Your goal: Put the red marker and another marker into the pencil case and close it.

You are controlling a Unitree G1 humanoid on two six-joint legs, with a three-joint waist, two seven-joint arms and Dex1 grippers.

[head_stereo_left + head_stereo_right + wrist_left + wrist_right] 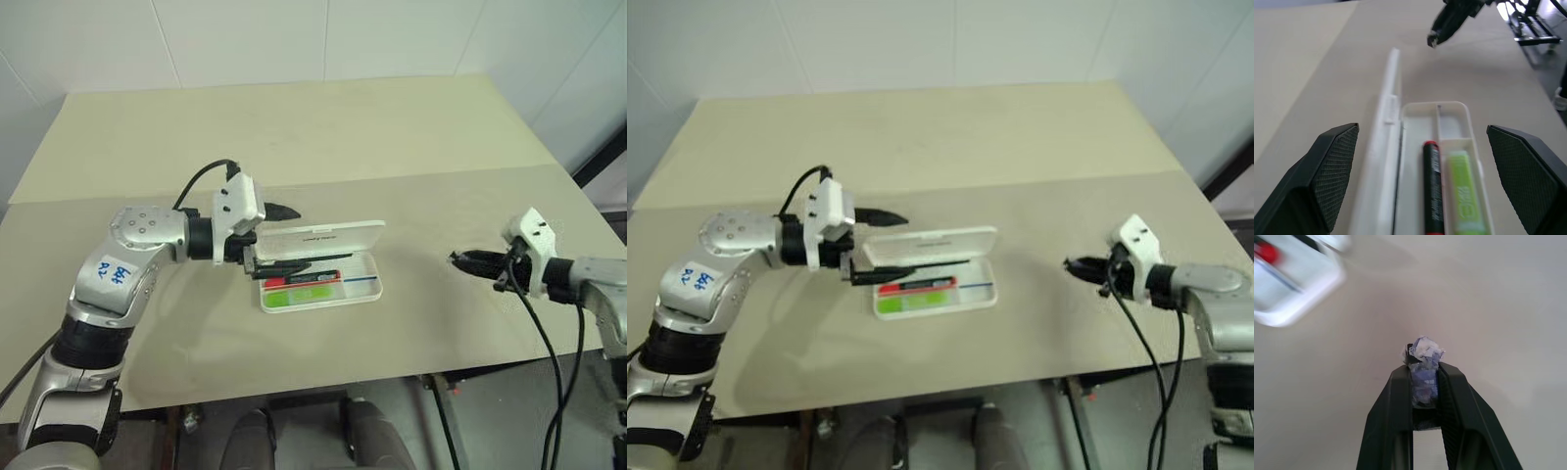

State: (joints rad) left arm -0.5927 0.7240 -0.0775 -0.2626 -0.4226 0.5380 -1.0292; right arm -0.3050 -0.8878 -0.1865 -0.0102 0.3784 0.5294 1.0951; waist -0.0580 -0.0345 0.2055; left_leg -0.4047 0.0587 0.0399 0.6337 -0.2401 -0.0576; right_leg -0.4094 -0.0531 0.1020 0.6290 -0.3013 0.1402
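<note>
Pencil case [333, 286]: we see it lying open on the beige table [294, 147], its tray flat and its lid standing up along the far long edge.
Red marker [1433, 188]: we find it lying lengthwise in the tray, in the long compartment next to the lid hinge; its body looks black with red at the ends.
Green marker [1463, 192]: we see it flat in the narrower compartment just beside the red marker, a thin divider between the two.
Left gripper [279, 238]: we see it at the left short end of the case, pointing along it, one finger on the far side of the raised lid and the other over the tray. Its fingers [1327, 176] stand wide apart and hold nothing.
Right gripper [1425, 362]: we see it above bare table, well to the right of the case, pointing back towards it. Its fingers are pressed together on a small crumpled scrap [1423, 363], whitish and bluish; we cannot tell what the scrap is.
</note>
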